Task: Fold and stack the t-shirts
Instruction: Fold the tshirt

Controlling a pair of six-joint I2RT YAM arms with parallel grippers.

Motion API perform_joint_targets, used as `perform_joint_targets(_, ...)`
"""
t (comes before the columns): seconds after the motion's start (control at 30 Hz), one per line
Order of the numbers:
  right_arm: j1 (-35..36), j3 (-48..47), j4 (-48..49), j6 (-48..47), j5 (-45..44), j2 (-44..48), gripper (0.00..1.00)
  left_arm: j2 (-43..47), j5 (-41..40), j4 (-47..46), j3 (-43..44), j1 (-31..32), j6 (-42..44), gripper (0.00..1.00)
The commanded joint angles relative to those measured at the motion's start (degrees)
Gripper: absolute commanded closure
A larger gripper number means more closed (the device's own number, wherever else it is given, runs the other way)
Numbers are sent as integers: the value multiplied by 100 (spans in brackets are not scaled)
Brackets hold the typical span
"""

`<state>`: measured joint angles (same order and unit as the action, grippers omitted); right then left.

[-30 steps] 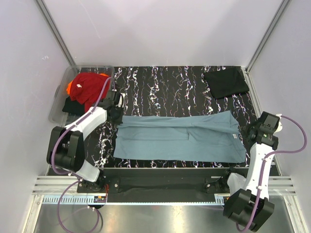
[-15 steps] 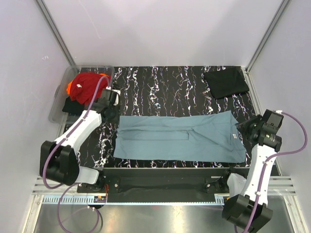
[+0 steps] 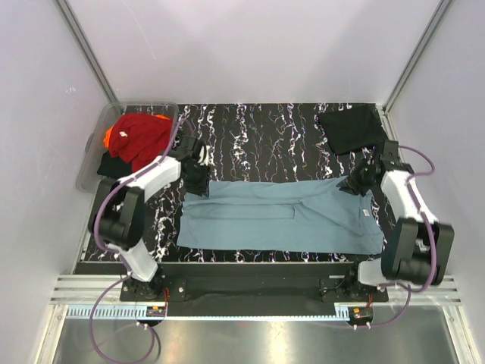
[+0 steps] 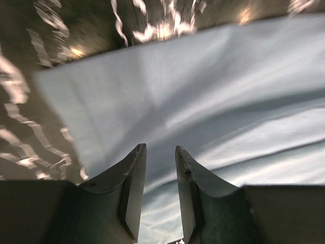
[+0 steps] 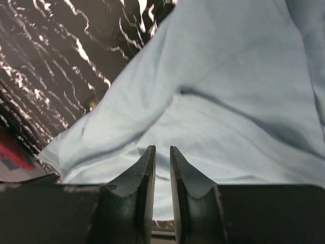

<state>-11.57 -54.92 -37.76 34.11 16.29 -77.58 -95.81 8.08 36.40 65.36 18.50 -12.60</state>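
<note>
Teal t-shirt: was seen laid flat as a long folded band, left to right, across the near half of the table.
Left gripper: was found at the band's far-left corner, fingers drawn close with a slim gap. Whether cloth was pinched could not be told.
Right gripper: was found at the far-right corner, fingers almost together. A hold on the cloth could not be told either.
Black t-shirt: was seen folded at the table's far-right corner, apart from the teal one.
Tub: was placed at the far left. A red t-shirt was heaped inside, with orange fabric at its left and black fabric just near of it.
</note>
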Motion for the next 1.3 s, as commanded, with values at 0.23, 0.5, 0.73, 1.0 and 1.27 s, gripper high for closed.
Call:
perform_joint_targets(0.23, 85, -432, 471, -448, -1188, -1557, 75, -684, -1342, 227, 55, 48, -410, 69)
perform_joint_targets(0.5, -64, -441, 699, -501, -1594, -2120, 75, -966, -2459, 236, 230, 163, -726, 68)
perform_joint_targets(0.73, -451, -809, 867, -660, -1840, -2743, 75, -1080, -2233, 17, 653, 180, -735, 68)
perform_joint_targets(1.0, -574, -1416, 779, -686, -1867, -3228, 75, -1335, -2293, 95, 1329, 171, -595, 65)
perform_joint_targets(1.27, -557, -1478, 497, -1143, -392, -2227, 64, -589, -2198, 675, 1823, 321, -164, 55)
